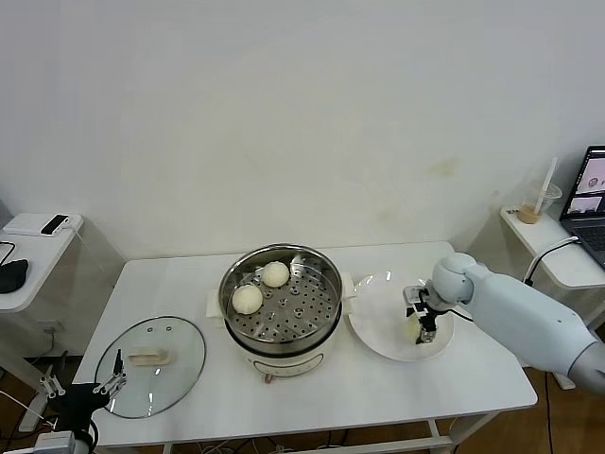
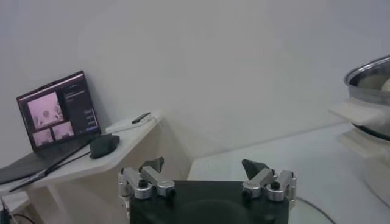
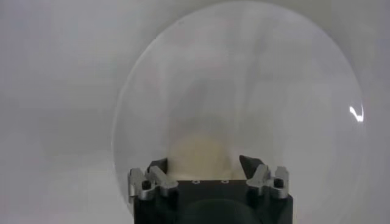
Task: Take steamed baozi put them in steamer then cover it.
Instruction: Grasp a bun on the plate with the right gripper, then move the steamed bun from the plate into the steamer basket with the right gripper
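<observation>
The steamer (image 1: 321, 326) stands at the table's middle with two baozi, one at the back (image 1: 275, 274) and one to its left (image 1: 248, 299), on its perforated tray. The steamer's rim also shows in the left wrist view (image 2: 368, 73). A third baozi (image 1: 412, 329) lies on the white plate (image 1: 378, 331). My right gripper (image 1: 423, 326) is down over it. In the right wrist view the open fingers (image 3: 250, 163) straddle the baozi (image 3: 201, 152), with a small gap on one side. The cover (image 1: 151, 364) lies flat at the front left. My left gripper (image 1: 83, 386) is open and empty beside the cover's edge.
A side table (image 1: 28, 248) on the left holds a phone and a mouse. A shelf (image 1: 553, 248) on the right holds a drink cup (image 1: 539, 203) and a laptop (image 1: 591, 194). Another laptop (image 2: 58, 112) shows in the left wrist view.
</observation>
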Controlling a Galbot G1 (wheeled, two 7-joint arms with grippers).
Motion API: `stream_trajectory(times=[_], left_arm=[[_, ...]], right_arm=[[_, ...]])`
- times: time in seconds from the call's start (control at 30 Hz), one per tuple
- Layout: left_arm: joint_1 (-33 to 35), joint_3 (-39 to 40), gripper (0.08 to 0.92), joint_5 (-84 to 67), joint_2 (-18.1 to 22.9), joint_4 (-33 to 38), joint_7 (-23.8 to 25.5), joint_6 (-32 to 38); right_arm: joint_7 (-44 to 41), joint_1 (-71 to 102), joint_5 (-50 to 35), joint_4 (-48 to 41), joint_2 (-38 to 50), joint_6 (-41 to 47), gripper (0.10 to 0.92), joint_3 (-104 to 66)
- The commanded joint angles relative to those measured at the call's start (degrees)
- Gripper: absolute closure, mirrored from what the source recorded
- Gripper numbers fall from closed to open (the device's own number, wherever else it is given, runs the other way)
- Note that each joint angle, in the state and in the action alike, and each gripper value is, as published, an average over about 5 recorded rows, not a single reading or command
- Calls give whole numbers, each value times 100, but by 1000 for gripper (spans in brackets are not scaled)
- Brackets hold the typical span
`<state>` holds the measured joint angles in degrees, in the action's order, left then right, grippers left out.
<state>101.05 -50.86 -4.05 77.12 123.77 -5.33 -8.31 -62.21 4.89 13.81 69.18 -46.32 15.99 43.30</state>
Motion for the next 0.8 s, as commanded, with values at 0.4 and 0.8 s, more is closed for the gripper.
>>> stream_trajectory(times=[0.4,0.8], left_arm=[[17,4,177,-5,2,112,-5,-3],[113,-46,177,-40,-4,258,-7,8]], right_arm=[[-239,-579,-457,708,332,148,419,151],[-393,-2162,-1209,1357,481,281,438,838]])
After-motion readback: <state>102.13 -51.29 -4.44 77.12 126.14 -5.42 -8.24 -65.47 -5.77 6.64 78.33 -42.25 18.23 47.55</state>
